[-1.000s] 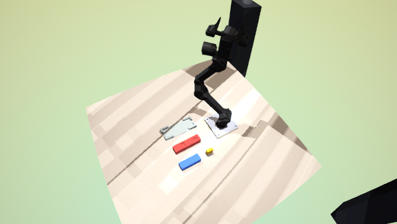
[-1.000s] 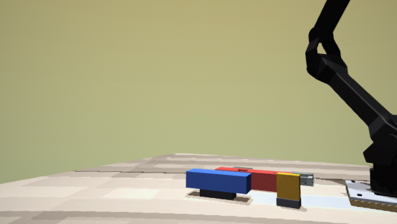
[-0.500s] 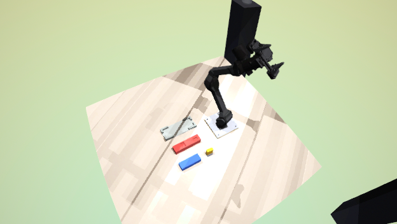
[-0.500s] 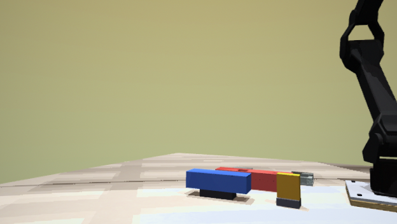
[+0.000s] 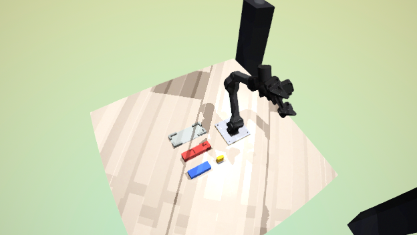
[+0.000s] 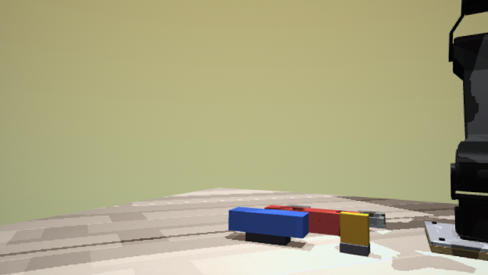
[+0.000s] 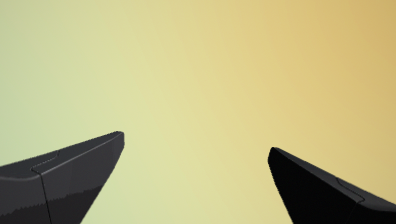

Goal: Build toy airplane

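Note:
The red fuselage point(image 5: 196, 151) point(image 6: 324, 220) lies flat on the table beside the grey jig cradle point(image 5: 187, 134) point(image 6: 376, 219). The blue wing point(image 5: 199, 169) point(image 6: 267, 222) lies in front of the fuselage, resting on its dark tab. The yellow tail fin point(image 5: 219, 159) point(image 6: 354, 228) stands upright on its dark tab to the right of the wing. My gripper point(image 5: 287, 111) point(image 7: 198, 146) is open and empty. It hangs high in the air to the right of the arm's base, far from all the parts. The wrist view shows only the two fingers against plain background.
The arm's white base plate point(image 5: 224, 131) point(image 6: 443, 234) sits right of the jig. A tall black post point(image 5: 254, 33) stands at the table's far corner. A dark block point(image 5: 387, 217) shows at the lower right, off the table.

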Controlling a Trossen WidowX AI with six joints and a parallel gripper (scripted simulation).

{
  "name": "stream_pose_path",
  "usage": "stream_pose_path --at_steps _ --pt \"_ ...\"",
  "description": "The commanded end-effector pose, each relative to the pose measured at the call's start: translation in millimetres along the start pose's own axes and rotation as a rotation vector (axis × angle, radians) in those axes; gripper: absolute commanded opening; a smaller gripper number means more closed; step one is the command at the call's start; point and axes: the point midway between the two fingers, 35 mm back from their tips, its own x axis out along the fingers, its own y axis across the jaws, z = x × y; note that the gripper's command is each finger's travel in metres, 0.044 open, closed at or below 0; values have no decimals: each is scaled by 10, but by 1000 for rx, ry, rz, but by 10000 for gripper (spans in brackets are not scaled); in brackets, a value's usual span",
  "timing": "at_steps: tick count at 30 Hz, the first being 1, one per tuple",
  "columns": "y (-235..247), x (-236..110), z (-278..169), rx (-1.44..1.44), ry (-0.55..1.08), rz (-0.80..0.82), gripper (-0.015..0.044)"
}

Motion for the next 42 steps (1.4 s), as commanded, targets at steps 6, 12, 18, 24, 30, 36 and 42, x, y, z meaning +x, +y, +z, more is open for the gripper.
stream_pose_path --at_steps 6,12,18,24,30,36,42 --pt "599 90 -1373 125 437 182 440" --pt "827 -233 -2355 271 775 227 440" --pt "945 -846 -3213 463 1125 198 440" --pt "1068 -1677 -3833 689 1485 119 440" --pt "1195 -2611 -4141 952 1838 -26 440" --pt "1353 -3575 -4111 1276 2194 -257 440" --pt "1423 -3912 -4006 1417 2324 -370 440"
